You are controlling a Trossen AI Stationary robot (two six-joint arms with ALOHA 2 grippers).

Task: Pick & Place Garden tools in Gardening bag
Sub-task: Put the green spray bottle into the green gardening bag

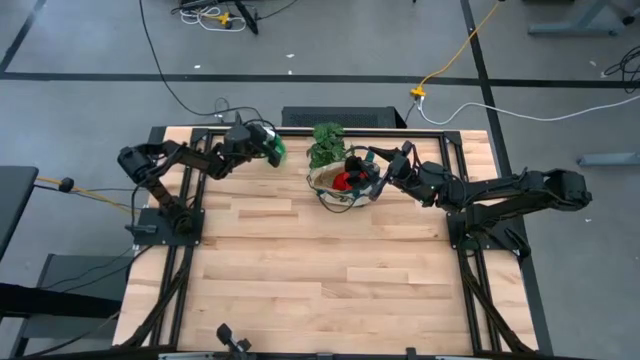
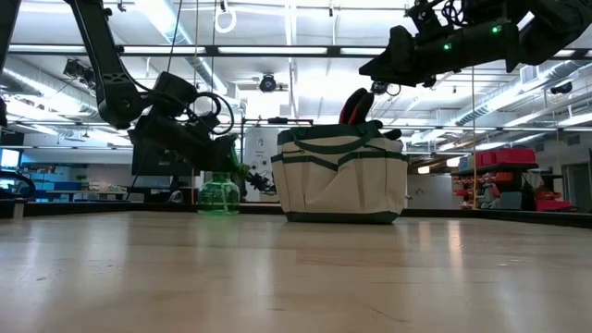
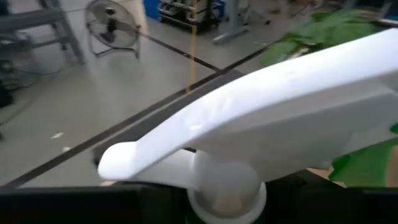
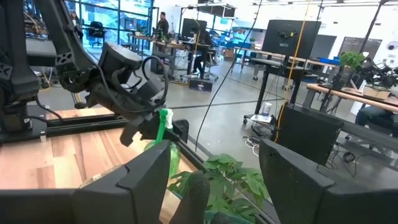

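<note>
The cream gardening bag [image 2: 340, 180] with green trim stands at the table's far middle, and its rim shows in the high view [image 1: 322, 186]. Red-and-black gloves [image 1: 345, 181] stick up out of it [image 2: 354, 104]. My right gripper [image 4: 214, 171] is open and empty just above the bag's right side [image 1: 372, 168]; a dark rounded end [image 4: 198, 186] rises below its fingers. The green spray bottle [image 2: 219, 196] stands on its base left of the bag. My left gripper [image 2: 236, 171] is at the bottle's top [image 1: 268, 148]. Rakes and shears do not show. My left gripper is on the spray bottle's white spray head [image 3: 280, 118], coming level from the table's left. The head fills the wrist view and the fingers show below it, on both sides of the bottle's neck. The bottle stands upright with its base [image 2: 219, 213] on the table.
A leafy green plant [image 1: 326, 143] stands just behind the bag at the far edge, and also shows in the right wrist view [image 4: 233, 177]. The near half of the wooden table [image 1: 320, 290] lies open. Black frame rails [image 1: 180, 270] run along both sides.
</note>
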